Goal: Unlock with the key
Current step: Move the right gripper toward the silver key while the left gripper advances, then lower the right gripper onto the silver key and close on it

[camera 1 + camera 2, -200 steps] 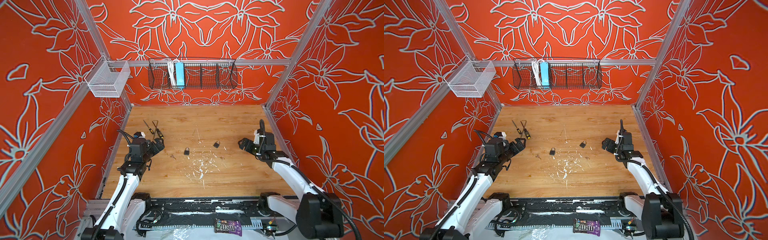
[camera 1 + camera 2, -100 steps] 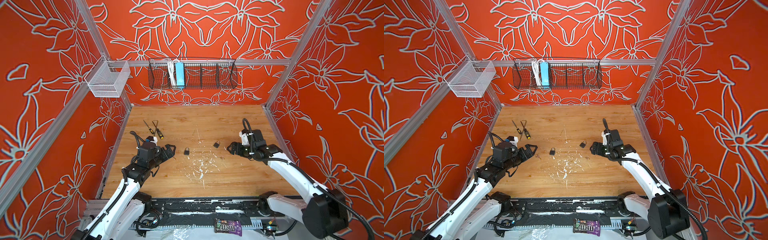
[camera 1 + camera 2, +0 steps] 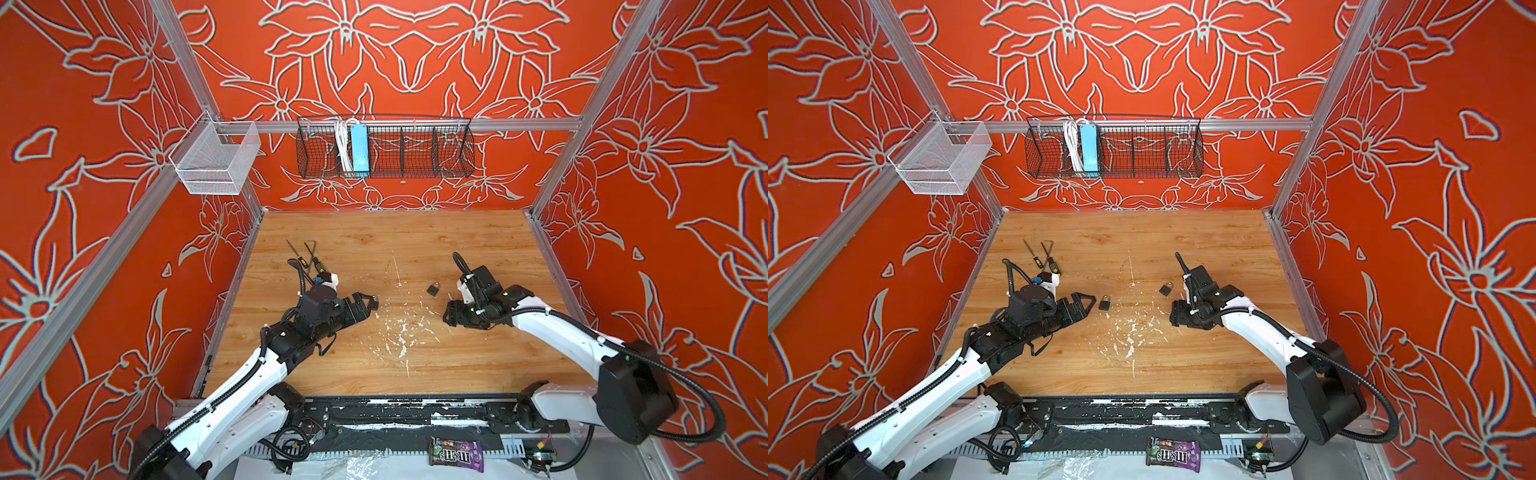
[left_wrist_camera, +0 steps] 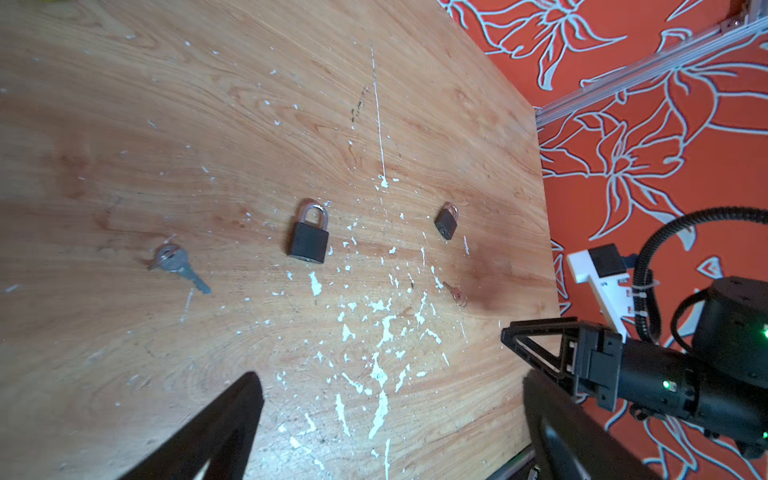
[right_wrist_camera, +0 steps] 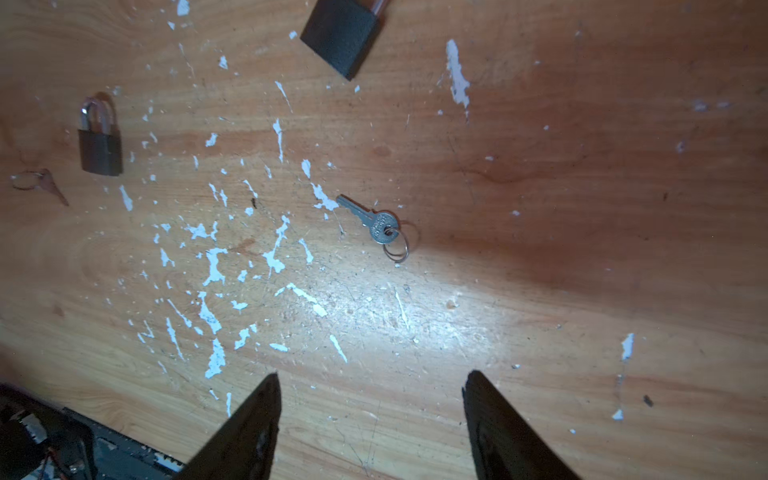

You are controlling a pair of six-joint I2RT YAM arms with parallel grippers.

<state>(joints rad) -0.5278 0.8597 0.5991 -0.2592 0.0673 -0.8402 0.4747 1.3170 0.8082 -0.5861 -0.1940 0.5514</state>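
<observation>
Two black padlocks lie on the wooden table [image 3: 478,365]. The left padlock [image 3: 1104,302] [image 4: 308,237] [image 5: 99,141] is just ahead of my left gripper [image 3: 1086,301] [image 4: 390,382], which is open and empty. A silver key [image 4: 176,262] [image 5: 37,183] on a ring lies beside it. The right padlock [image 3: 433,289] [image 3: 1166,288] [image 4: 446,222] [image 5: 347,33] lies beyond my right gripper [image 3: 451,313] [image 5: 372,380], open and empty, low over the table. A second ringed key [image 5: 372,220] [image 4: 455,293] lies on the table ahead of its fingertips.
Small screwdrivers [image 3: 309,259] lie at the back left of the table. White paint flecks [image 3: 399,328] mark the middle. A black wire basket [image 3: 384,147] and a white mesh basket [image 3: 216,160] hang on the red walls. A candy bag [image 3: 457,455] lies at the front.
Both arms have swung in from the side walls toward the middle. The left gripper is now high up, just short of the left padlock. The right gripper has lowered over its key and its jaws have narrowed somewhat.
</observation>
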